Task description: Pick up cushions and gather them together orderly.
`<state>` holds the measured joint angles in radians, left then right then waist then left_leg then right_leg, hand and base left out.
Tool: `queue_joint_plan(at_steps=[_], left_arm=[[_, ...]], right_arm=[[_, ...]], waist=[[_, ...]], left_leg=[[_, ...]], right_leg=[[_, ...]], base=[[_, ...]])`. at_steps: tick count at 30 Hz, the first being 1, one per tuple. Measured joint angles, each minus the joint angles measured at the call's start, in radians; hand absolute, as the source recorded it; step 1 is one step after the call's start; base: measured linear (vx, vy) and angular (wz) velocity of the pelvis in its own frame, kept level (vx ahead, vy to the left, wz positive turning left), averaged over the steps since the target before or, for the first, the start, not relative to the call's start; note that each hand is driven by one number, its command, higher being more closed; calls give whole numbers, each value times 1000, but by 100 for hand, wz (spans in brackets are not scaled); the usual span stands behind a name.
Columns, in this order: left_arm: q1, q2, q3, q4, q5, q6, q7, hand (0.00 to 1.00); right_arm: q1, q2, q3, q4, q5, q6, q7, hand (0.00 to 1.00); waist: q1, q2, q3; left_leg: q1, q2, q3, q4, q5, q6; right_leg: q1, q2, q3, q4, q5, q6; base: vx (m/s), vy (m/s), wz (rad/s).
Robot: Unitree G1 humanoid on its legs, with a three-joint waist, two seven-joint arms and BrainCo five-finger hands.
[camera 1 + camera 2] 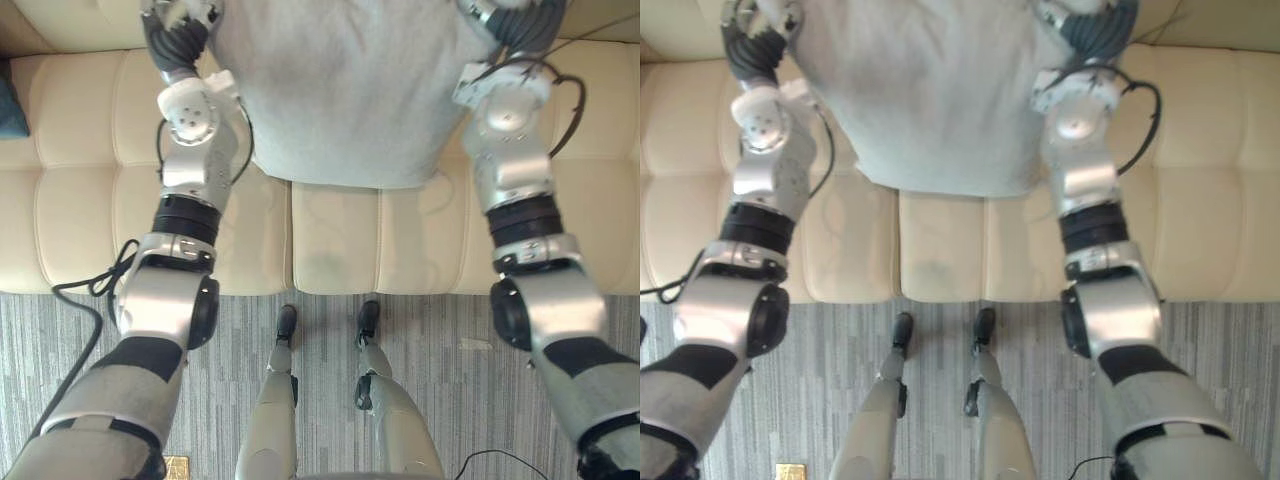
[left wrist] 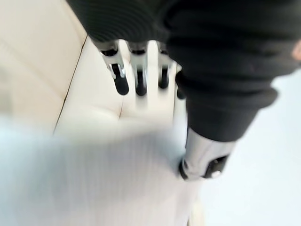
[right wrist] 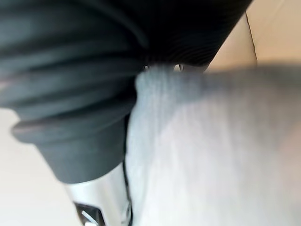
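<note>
A large light grey cushion [image 1: 350, 90] hangs between my two hands above the cream sofa [image 1: 330, 240], its lower edge over the seat. My left hand [image 1: 178, 20] is at the cushion's left side. In the left wrist view its fingers [image 2: 120, 77] are straight along the sofa seat, with the cushion [image 2: 94, 179] lying against the hand. My right hand [image 1: 512, 18] is pressed against the cushion's right side. In the right wrist view the grey fabric [image 3: 211, 155] lies tight against that hand's dark cover [image 3: 94, 70].
A dark teal cushion [image 1: 10, 100] lies on the sofa at the far left edge. The sofa's front edge runs across the view, with grey striped carpet [image 1: 450, 340] below it.
</note>
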<state>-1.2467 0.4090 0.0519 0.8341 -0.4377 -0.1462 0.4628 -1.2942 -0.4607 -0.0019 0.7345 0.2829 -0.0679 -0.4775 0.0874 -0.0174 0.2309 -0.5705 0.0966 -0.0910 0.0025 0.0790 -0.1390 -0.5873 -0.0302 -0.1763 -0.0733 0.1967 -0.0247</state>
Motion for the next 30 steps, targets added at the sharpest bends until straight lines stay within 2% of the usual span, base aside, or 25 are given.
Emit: queue_joint_plan(at_steps=[4, 7, 12, 15, 17, 19, 20, 22, 23, 26, 30], left_arm=[[2, 52, 75, 20, -43, 8, -26, 0], [39, 73, 133, 7, -107, 6, -56, 0], [348, 53, 157, -166, -104, 3, -77, 0], [599, -46, 151, -266, -87, 3, -100, 0], [821, -150, 94, -330, -63, 1, -146, 0], [943, -206, 43, -339, -62, 4, -186, 0], [1047, -246, 3, -339, -2, 12, -227, 0], [1137, -276, -13, -329, 58, 27, -263, 0], [1201, -303, -7, -281, 104, 35, -294, 0], [1259, -340, 18, -144, 172, 63, -330, 0], [1286, -380, 50, 0, 255, 90, -359, 0]], right_arm=[[2, -59, -26, 3, 115, 1, 35, 0], [36, -68, -25, -27, 154, 1, 64, 0], [345, -59, -27, -243, 147, -2, 96, 0], [597, 15, -40, -324, 77, -3, 126, 0], [817, 134, -53, -377, 30, -4, 166, 0], [947, 208, -59, -381, -3, -3, 195, 0], [1061, 270, -77, -375, -16, -3, 231, 0], [1156, 322, -95, -352, -32, -2, 261, 0], [1238, 372, -130, -322, -51, -2, 284, 0], [1336, 419, -184, -198, -48, -1, 320, 0], [1383, 425, -203, -25, -45, 2, 354, 0]], waist=[[1, 1, 17], [1, 1, 17], [0, 1, 17], [0, 1, 17], [1, 0, 15], [5, -3, 13], [6, -5, 11], [10, -9, 3], [10, -8, -23], [6, -8, -72], [-4, -2, -141]], left_leg=[[36, 0, -1, -4, 0, 0], [64, 0, 1, -20, 2, -4], [125, -2, 4, -21, 2, -3], [176, -6, 1, -21, 1, -2], [230, -7, 3, -19, -21, 5], [261, -5, 7, -14, -38, 10], [282, -6, 12, 2, -63, 17], [300, -5, 25, 23, -80, 20], [312, -5, 29, 33, -91, 20], [363, -1, 44, 34, -103, 24], [426, -1, 64, 34, -122, 20]], right_leg=[[36, -1, -3, 0, 0, 0], [56, -1, 0, -4, 0, 0], [118, -1, 12, -11, -1, 1], [170, -1, 20, -14, -7, 9], [223, 1, 31, -14, -28, 15], [252, 6, 44, -14, -35, 14], [279, 7, 48, -14, -52, 23], [300, 10, 60, -14, -57, 21], [314, 11, 66, -14, -61, 21], [358, 14, 77, -15, -67, 25], [414, 12, 86, -15, -80, 36]], base=[[27, 60, 3], [30, 50, -4], [42, 42, -3], [39, 43, 0], [35, 47, -3], [17, 51, -8], [-10, 48, -10], [-20, 30, -19], [-12, 23, -20], [21, 22, -15], [37, 32, -11]])
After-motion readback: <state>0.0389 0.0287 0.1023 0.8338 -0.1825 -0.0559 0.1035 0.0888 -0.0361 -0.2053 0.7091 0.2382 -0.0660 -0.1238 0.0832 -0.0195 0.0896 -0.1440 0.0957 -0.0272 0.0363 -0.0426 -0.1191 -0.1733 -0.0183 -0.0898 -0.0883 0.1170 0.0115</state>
